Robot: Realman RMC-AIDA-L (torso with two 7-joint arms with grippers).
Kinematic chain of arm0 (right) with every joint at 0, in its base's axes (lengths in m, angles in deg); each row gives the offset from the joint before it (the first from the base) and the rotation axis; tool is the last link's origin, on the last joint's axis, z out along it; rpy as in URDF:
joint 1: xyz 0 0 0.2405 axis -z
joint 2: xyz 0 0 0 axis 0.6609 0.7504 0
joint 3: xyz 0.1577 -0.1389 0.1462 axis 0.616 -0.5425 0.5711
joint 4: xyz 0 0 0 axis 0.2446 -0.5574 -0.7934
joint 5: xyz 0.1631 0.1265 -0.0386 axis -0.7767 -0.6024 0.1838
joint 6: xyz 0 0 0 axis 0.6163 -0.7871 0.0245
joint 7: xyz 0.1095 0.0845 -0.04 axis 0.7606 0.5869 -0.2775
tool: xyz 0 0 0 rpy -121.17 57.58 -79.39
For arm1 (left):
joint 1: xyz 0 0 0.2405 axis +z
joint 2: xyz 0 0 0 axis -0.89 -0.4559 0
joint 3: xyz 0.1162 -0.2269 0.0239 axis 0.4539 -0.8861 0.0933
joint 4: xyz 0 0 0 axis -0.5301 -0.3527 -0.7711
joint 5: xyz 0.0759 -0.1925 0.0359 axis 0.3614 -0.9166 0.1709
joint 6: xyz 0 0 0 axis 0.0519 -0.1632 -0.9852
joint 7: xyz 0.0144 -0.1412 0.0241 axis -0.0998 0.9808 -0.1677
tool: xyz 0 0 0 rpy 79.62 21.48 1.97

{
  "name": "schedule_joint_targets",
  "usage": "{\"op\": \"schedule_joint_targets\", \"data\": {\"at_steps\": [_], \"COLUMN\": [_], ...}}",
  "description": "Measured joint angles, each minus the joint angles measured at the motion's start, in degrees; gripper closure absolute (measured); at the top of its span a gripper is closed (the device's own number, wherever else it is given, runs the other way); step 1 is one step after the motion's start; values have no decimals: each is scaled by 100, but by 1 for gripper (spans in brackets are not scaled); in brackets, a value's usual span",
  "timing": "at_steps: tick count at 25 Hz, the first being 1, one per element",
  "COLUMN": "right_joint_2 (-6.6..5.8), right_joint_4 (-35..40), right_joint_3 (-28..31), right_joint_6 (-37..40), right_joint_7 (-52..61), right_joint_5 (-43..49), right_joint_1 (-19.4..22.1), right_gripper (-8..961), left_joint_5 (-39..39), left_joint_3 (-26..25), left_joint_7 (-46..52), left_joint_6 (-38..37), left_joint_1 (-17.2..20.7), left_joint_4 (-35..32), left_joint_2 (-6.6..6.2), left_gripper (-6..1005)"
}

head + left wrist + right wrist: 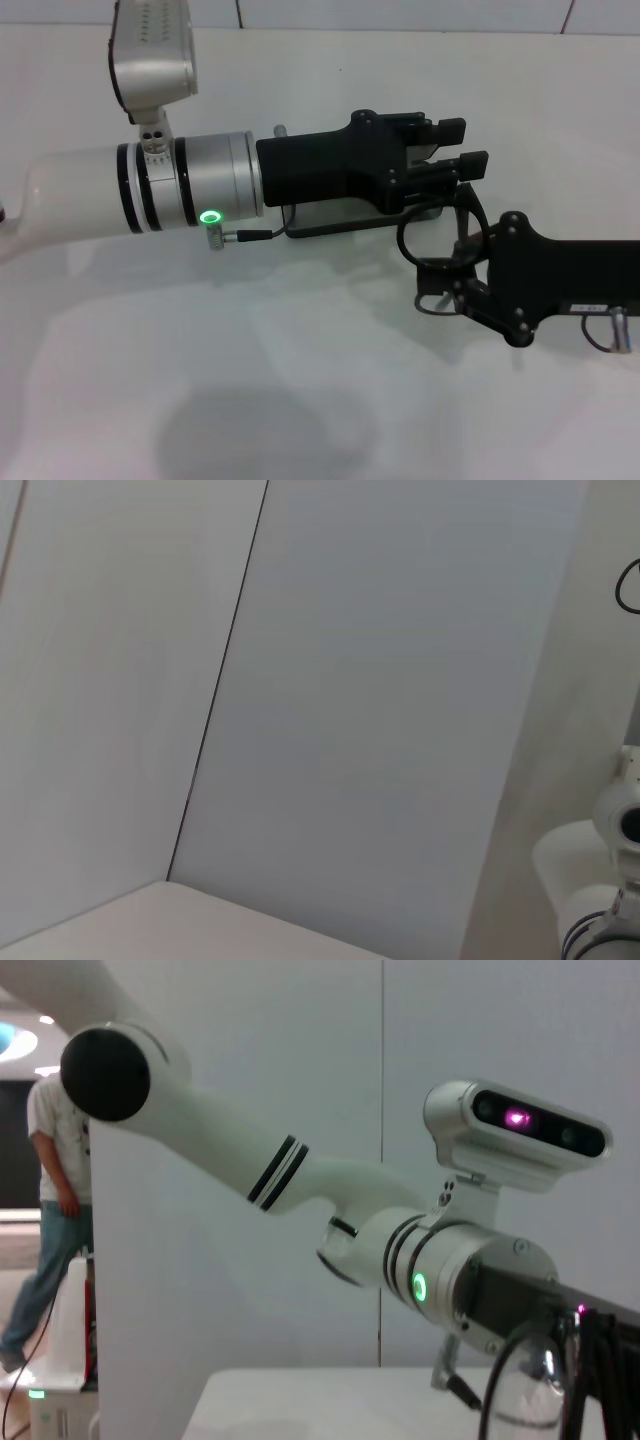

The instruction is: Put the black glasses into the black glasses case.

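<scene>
Right now the right gripper, centre-right of the frame, is clamped on the glasses; the case lies just upper-left beneath the left gripper, fingers apart.

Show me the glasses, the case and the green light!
glasses point(412, 238), head view, rim of a lens.
case point(330, 219), head view, edge under the left arm.
green light point(210, 216), head view, on the left wrist.
</scene>
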Motion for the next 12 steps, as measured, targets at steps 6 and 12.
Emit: {"op": "schedule_joint_targets", "data": {"at_steps": [6, 12], "right_joint_2": [-20, 73], "right_joint_4": [868, 2357], "right_joint_3": [34, -452], "right_joint_6": [-228, -1084], "right_joint_7": [-73, -36], "right_joint_5": [212, 454], "right_joint_1": [506, 1044], "right_gripper": [891, 890], "left_joint_5": [-69, -75], "left_joint_3": [-483, -1344], "left_joint_7": [-46, -48], "left_joint_6": [43, 504], "left_joint_1": [146, 411], "left_joint_4": [-29, -29], "left_joint_2": [-25, -34], "left_gripper": [515, 516]}}
